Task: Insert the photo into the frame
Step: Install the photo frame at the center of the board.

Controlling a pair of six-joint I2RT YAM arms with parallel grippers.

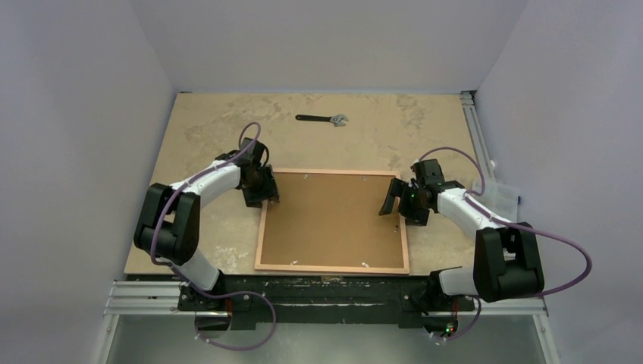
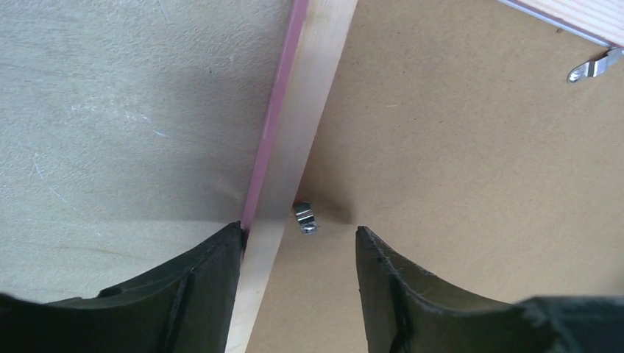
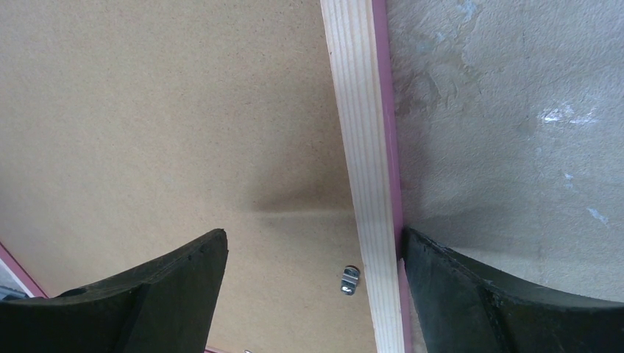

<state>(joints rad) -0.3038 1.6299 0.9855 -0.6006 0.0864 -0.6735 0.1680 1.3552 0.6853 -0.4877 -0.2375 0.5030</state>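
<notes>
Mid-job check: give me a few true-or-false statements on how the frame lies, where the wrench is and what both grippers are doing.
1. The frame lies back up, with the brown backing board showing. True.
2. The wrench lies on the backing board. False: it lies on the table, beyond the frame's far edge.
3. The left gripper has its jaws apart, one on either side of the frame's left rail. True.
4. The right gripper is shut on the frame's near rail. False: it is open and straddles the right rail.
</notes>
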